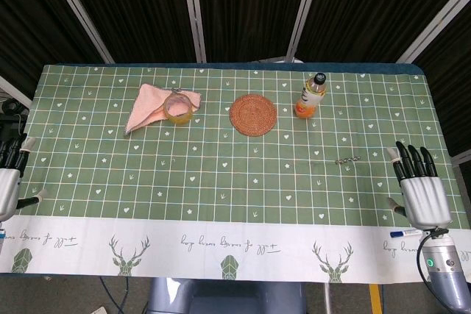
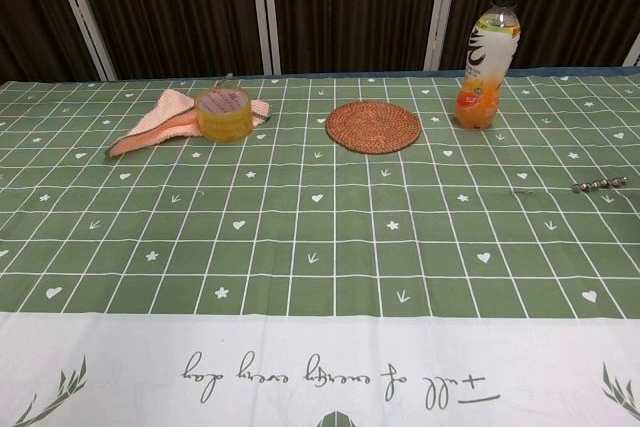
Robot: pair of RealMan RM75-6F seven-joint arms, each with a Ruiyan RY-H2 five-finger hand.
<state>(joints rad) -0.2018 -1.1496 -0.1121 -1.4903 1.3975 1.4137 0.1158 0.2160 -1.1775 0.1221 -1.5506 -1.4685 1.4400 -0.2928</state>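
Note:
My right hand (image 1: 419, 185) is held above the table's right edge, fingers straight and apart, holding nothing; a small metal screw-like piece (image 1: 347, 159) lies to its left. My left hand (image 1: 10, 170) is held above the left edge, partly cut off, fingers extended and empty. Neither hand shows in the chest view. A bottle of orange drink (image 1: 310, 95) (image 2: 484, 57) stands upright at the back right. Beside it lies a round woven coaster (image 1: 252, 114) (image 2: 373, 126). A roll of yellow tape sits on a pink cloth (image 1: 151, 104) (image 2: 155, 120) at the back left.
A green checked tablecloth (image 1: 221, 174) (image 2: 300, 237) with a white printed front border covers the table. A marker pen (image 1: 403, 233) lies by my right wrist. The metal piece (image 2: 600, 184) also shows at the right in the chest view. Dark panels stand behind the table.

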